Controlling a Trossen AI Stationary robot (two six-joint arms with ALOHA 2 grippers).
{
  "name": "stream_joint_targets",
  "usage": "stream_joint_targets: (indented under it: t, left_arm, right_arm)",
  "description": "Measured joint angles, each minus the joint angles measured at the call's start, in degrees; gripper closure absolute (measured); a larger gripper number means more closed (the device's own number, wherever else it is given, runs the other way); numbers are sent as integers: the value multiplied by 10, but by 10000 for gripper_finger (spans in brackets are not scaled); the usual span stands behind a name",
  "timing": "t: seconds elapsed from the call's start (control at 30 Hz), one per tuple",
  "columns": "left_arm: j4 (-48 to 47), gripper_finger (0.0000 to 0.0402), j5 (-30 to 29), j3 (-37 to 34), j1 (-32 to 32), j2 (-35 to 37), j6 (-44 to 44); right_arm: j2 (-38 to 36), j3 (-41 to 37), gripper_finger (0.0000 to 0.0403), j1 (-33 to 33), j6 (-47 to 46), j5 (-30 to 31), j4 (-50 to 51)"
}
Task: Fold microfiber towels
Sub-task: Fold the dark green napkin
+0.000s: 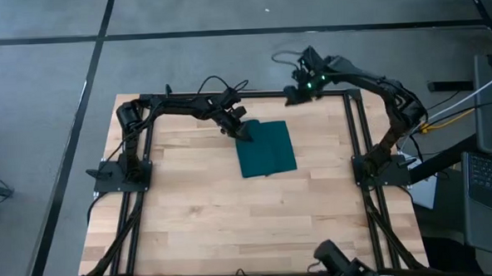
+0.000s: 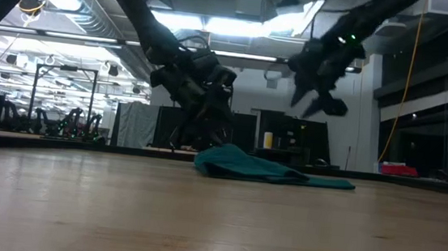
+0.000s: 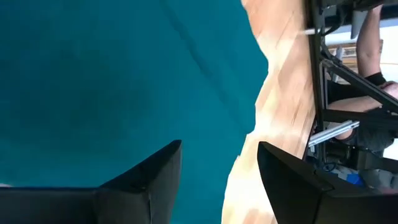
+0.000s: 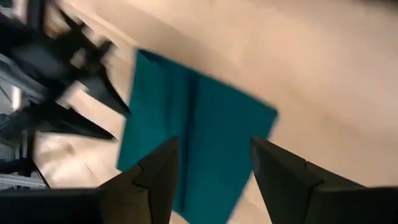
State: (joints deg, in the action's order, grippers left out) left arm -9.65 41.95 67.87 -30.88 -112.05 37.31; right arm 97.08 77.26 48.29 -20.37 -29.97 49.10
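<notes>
The dark teal towel [image 1: 267, 151] lies folded into a rectangle on the wooden table, right of centre toward the far edge. In the low view the towel [image 2: 269, 170] humps up at its left end. My left gripper [image 1: 244, 133] is open at the towel's far left corner. In the left wrist view [image 3: 217, 180] one finger is over the cloth [image 3: 112, 81] and the other over bare wood. My right gripper [image 1: 296, 92] is open and empty, raised above the table's far edge. It looks down on the towel [image 4: 193, 137]. My left gripper stands open astride the towel's edge [image 3: 245, 134], coming slanting down from the far left. Whether its fingertips touch the cloth I cannot tell.
Black frame rails [image 1: 147, 159] run along the table's left, right and far sides. Bare wood [image 1: 258, 229] fills the near half. A laptop [image 1: 489, 177] sits off the table's right. A person [image 3: 373, 56] sits at the table's near side.
</notes>
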Motion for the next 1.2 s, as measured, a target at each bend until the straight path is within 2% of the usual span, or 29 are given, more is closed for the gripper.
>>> stream_joint_targets:
  t: [0.2, 0.4, 0.57, 0.87, 1.2]
  left_arm:
    - [4, 194, 0, 0, -8, 0, -17]
    - [-23, 194, -1, 0, -7, 0, -55]
    - [-53, 194, 1, 0, -10, -6, -76]
    - [-70, 194, 8, 0, -7, -17, -103]
    - [-69, 194, 8, 0, -15, -17, -122]
  right_arm:
    - [-40, -141, 187, -1, -34, 4, -21]
    - [-63, -237, 167, -27, -116, -11, -134]
    - [-63, -253, 157, -54, -156, -3, -193]
    - [-58, -254, 170, -63, -181, 50, -199]
    - [-5, -254, 189, -74, -202, 39, -241]
